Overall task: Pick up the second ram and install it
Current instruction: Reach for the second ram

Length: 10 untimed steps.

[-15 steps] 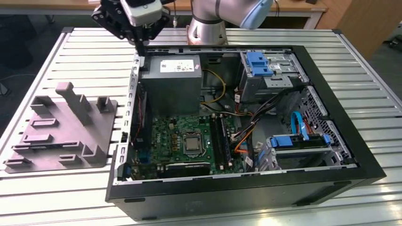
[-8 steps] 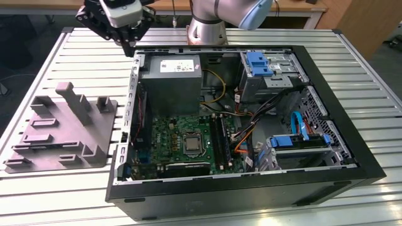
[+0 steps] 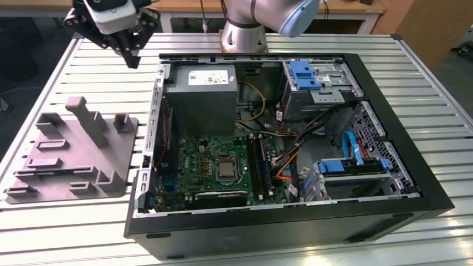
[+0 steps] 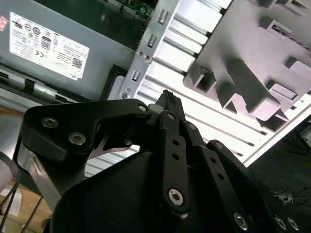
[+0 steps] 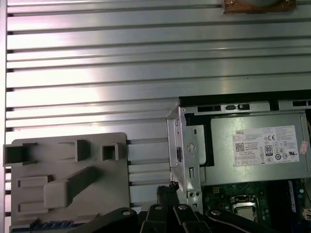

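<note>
The gripper [image 3: 133,60] hangs above the table [image 3: 414,66] with jaws pressed together on nothing, and the second ram [image 5: 41,225] seems to be the blue strip on the grey holder [image 3: 74,166], so the pick-up looks not yet begun and would need spread jaws lined up along it.

We record a slatted metal table [image 3: 414,61] bearing an open computer case [image 3: 296,233]. A grey moulded fixture [image 3: 66,160] lies beside the case, on the exterior view's left, not touching.
</note>
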Each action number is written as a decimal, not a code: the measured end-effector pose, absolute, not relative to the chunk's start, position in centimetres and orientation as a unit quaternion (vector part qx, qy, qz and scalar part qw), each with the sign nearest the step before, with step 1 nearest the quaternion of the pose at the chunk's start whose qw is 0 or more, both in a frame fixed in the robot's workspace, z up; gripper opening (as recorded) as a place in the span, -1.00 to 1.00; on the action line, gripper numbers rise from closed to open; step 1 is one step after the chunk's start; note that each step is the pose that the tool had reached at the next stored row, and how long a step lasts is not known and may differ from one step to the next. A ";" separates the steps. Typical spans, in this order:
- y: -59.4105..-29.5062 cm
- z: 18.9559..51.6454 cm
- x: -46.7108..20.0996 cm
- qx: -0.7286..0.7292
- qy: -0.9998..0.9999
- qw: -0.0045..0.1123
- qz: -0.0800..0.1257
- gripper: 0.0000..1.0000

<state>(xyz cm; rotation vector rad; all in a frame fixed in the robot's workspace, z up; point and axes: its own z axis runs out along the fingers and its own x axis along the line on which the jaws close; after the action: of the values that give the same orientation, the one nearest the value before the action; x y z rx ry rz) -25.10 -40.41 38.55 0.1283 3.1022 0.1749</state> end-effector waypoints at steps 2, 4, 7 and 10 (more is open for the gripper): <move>-40.4 38.5 -25.9 0.041 0.997 0.016 0.056 -0.79; -40.4 38.4 -26.8 0.041 0.997 0.016 0.056 -0.79; -40.4 38.3 -28.0 0.041 0.997 0.016 0.056 -0.79; -40.4 38.2 -29.0 0.042 0.997 0.016 0.056 -0.79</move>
<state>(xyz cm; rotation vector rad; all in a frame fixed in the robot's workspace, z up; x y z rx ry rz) -29.05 -40.35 38.18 0.1293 3.1017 0.1748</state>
